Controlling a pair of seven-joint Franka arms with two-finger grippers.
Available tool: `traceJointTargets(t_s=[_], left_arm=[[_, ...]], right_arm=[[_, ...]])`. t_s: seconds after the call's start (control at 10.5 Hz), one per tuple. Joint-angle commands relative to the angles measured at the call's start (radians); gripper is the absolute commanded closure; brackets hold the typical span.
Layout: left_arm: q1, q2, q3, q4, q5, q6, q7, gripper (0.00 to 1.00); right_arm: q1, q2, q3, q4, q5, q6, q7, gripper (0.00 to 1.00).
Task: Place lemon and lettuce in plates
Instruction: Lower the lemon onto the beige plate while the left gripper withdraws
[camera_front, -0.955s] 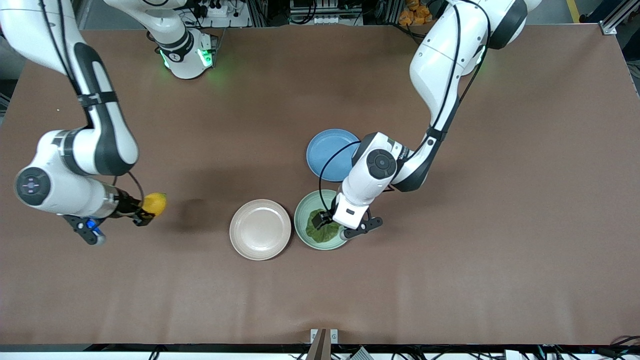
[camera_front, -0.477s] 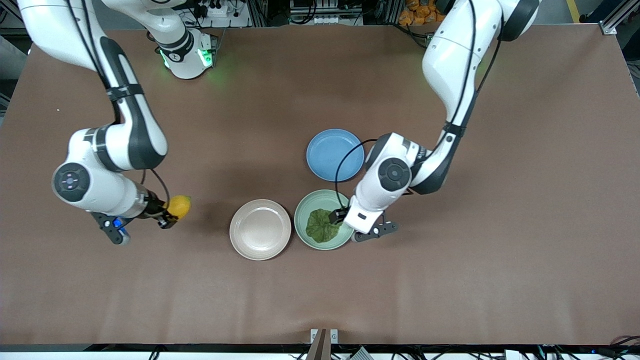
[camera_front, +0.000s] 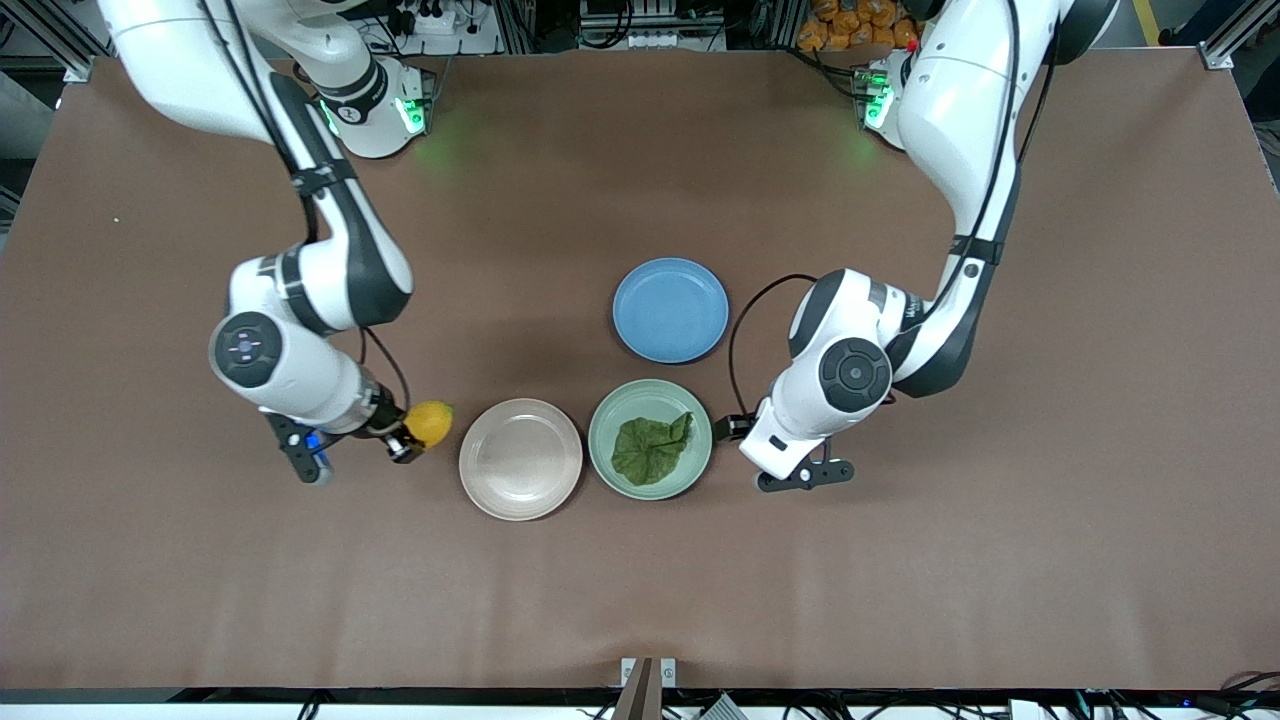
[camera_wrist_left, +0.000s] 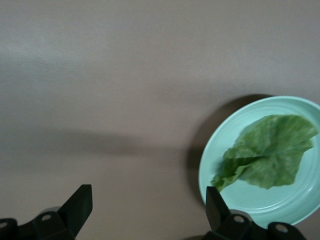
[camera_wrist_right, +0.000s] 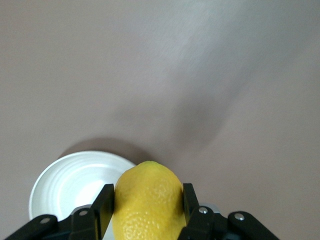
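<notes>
Front view: our right claw (camera_front: 418, 438) pinches the small oval yellow lemon (camera_front: 430, 421) just beside the pale beige-pink round plate (camera_front: 520, 459), so we want it centred over that before letting go.

Left wrist: left claw (camera_wrist_left: 147, 212) spread wide, empty; wrinkly dark green lettuce leaf (camera_wrist_left: 267, 151) sits in the mint green plate (camera_wrist_left: 280, 207).

Right wrist: lemon squeezed firmly.

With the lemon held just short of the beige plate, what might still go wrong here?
The right gripper pinches the round lemon over bare table beside the beige plate; released early, it would probably roll away. Dropped from height, it may bounce out of that shallow plate. The open left gripper hangs close to the green plate, so a careless move might nudge the lettuce.
</notes>
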Motion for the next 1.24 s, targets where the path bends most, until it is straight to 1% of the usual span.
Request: traceJointTargets(t_s=[0.0, 0.1, 0.19, 0.48, 0.57, 0.67, 0.76, 1.05, 1.15], left_arm=[[0.029, -0.034, 0.003, -0.027, 0.059, -0.066, 0.042, 0.00], [0.056, -0.050, 0.003, -0.030, 0.066, -0.098, 0.101, 0.00], [0.091, -0.069, 0.002, -0.041, 0.066, -0.120, 0.149, 0.00], [0.171, -0.074, 0.005, -0.055, 0.071, -0.149, 0.266, 0.00], [0.196, -0.075, 0.003, -0.056, 0.101, -0.151, 0.284, 0.00], [0.213, -0.075, 0.003, -0.056, 0.111, -0.155, 0.289, 0.00], [0.220, -0.080, 0.003, -0.056, 0.109, -0.163, 0.313, 0.00], [0.250, -0.087, 0.003, -0.061, 0.111, -0.171, 0.321, 0.00], [0.259, -0.086, 0.003, -0.062, 0.111, -0.171, 0.355, 0.00]], right_arm=[[0.090, 0.102, -0.007, 0.112, 0.000, 0.008, 0.138, 1.00], [0.124, 0.133, -0.012, 0.135, -0.005, 0.019, 0.174, 1.00], [0.130, 0.152, -0.012, 0.144, -0.005, 0.048, 0.197, 1.00], [0.133, 0.186, -0.012, 0.144, -0.009, 0.131, 0.197, 1.00], [0.130, 0.189, -0.012, 0.144, -0.031, 0.132, 0.197, 0.91], [0.130, 0.189, -0.012, 0.144, -0.043, 0.132, 0.199, 0.22], [0.130, 0.187, -0.012, 0.143, -0.045, 0.132, 0.200, 0.00], [0.121, 0.177, -0.015, 0.141, -0.048, 0.122, 0.189, 0.00], [0.101, 0.167, -0.015, 0.131, -0.089, 0.115, 0.145, 0.00]])
